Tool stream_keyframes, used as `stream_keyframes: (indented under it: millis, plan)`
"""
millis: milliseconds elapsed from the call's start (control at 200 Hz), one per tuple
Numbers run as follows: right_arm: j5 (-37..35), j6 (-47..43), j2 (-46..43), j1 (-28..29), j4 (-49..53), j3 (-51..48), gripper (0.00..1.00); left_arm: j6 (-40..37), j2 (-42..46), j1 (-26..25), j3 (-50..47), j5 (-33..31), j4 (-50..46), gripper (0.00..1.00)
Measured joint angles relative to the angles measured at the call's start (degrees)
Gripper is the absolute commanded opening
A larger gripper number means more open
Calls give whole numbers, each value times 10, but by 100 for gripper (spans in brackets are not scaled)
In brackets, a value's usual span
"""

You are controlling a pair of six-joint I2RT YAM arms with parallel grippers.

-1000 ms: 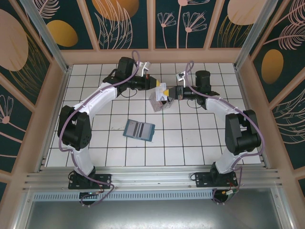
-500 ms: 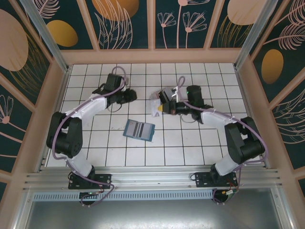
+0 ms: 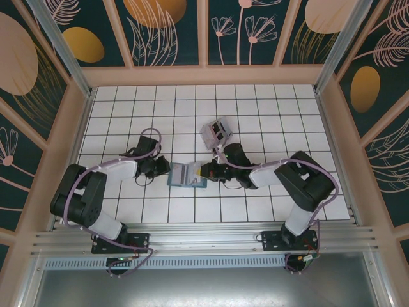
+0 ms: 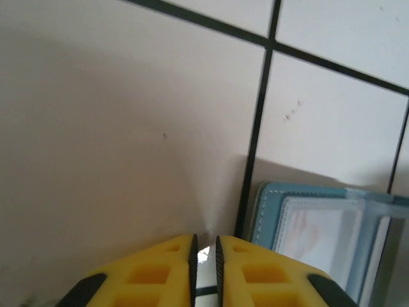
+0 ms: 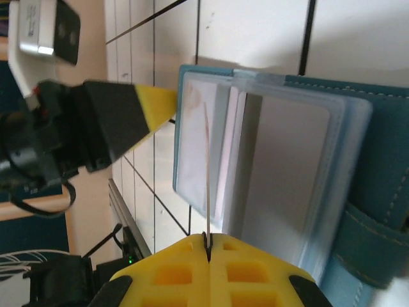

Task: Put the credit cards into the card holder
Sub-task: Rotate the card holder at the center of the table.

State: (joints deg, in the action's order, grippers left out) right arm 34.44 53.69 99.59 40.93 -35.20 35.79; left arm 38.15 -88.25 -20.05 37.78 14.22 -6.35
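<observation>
as the holder (image 3: 187, 174) lies open on the desk (image 3: 255, 109), the right fingers (image 5: 207, 240) pinch a card (image 5: 206, 173) edge-on over its slots; left fingers (image 4: 204, 256), nearly closed and empty, sit beside the holder's edge.

Both arms have come down from the clear plastic stand (image 3: 215, 133) to the teal-blue folding card holder (image 3: 186, 174): the left hand (image 3: 167, 170) at its left edge, the right hand (image 3: 203, 171) bringing a thin card (image 5: 206, 173) edge-on over its slots.

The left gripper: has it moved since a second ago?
Yes. The left gripper came toward the arm bases, from beside the clear stand to the card holder.
</observation>
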Motion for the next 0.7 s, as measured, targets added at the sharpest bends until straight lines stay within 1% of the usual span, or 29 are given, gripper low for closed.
stream_keyframes:
  millis: [65,210,380,701]
  plan:
    - [-4,12,15,-1,-14,0,0,20,15,-3,-34,3,42,17]
    - [-6,26,35,-12,-27,0,0,53,39,-18,-73,3,85,16]
    - [1,23,43,-28,-22,10,0,72,44,-26,-86,2,105,16]
    - [8,-13,50,-14,32,35,0,91,31,-41,-85,-6,126,16]
